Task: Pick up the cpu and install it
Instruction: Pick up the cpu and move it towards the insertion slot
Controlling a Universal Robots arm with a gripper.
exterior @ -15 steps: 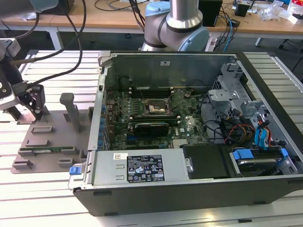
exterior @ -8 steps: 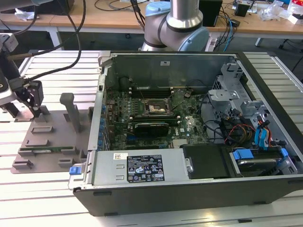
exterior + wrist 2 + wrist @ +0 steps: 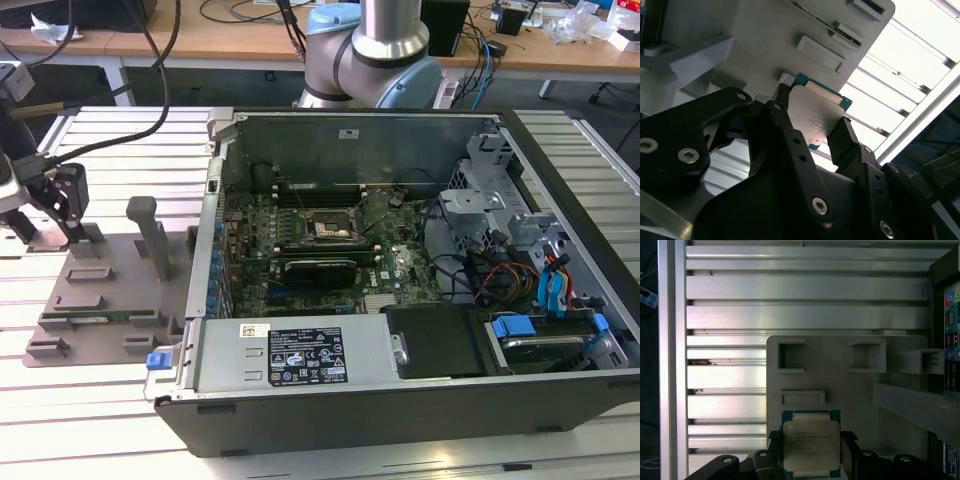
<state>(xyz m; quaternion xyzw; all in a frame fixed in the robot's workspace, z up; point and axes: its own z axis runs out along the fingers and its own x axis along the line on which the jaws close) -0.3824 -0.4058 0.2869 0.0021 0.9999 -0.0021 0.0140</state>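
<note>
Evidently the tool (image 3: 810, 439) has its 2 fingers (image 3: 841, 142) set against opposite edges of the cpu (image 3: 811, 447), so it reads as closed on the chip. I cannot tell whether the chip is lifted or resting on the grey tray (image 3: 840, 390).

In the exterior view the tool stands over that tray on the slatted worktop (image 3: 110, 120), at about 9 o'clock from the open case (image 3: 300, 355). The socket (image 3: 330, 228) lies at roughly 3 o'clock from the tool, well apart.

I judge the chip to be light, thin and stiff. Its metal lid looks smooth and likely slippery, and its underside is probably delicate. The bare green rim on 2 opposite sides is the sensible place to hold. Pressure should be modest and the chip kept level, since so narrow a purchase could let it twist or slip.
</note>
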